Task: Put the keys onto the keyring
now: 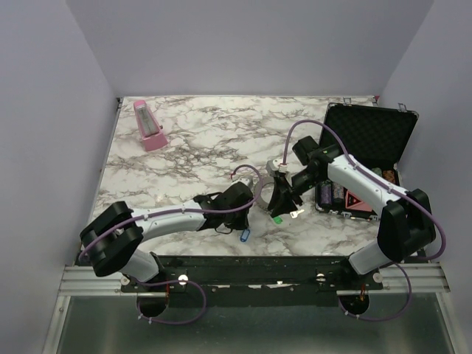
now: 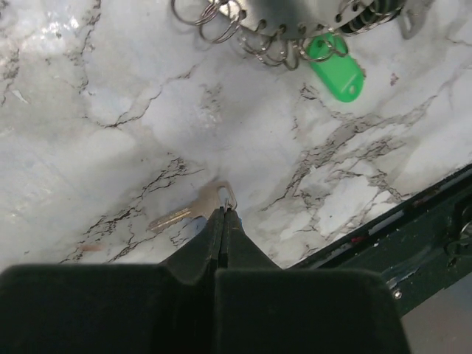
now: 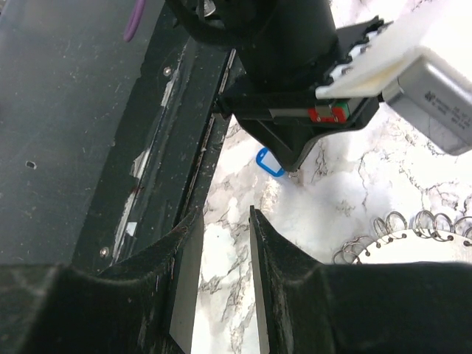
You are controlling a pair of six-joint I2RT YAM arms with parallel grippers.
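Well off to the left of both arms, a pink wedge [image 1: 150, 125] stands near the far left corner of the marble table [image 1: 199, 147]. Nearer the middle, the left gripper [image 2: 223, 214] has its fingers pressed together with no gap. Their tips meet at the small loop on the head of a silver key [image 2: 188, 211] with a blue tag, which lies flat on the marble and points away to the left of the fingers. Whether the loop is really pinched or only touched I cannot tell. The blue tag [image 1: 245, 234] lies on the table just beside this gripper, toward the near edge. Beyond the left fingertips sits the keyring [image 2: 295, 9], a grey disc whose rim is hung with small wire rings. A green key [image 2: 338, 72] hangs from one of those rings and rests on the marble to the right. The right gripper [image 3: 225, 214] is well above the table with its fingers slightly apart. Bare marble shows in the narrow gap and nothing is held. The keyring lies just beside its right finger, and the blue tag lies ahead of its tips. Farther right, behind this arm, a black case [image 1: 369, 136] stands open.
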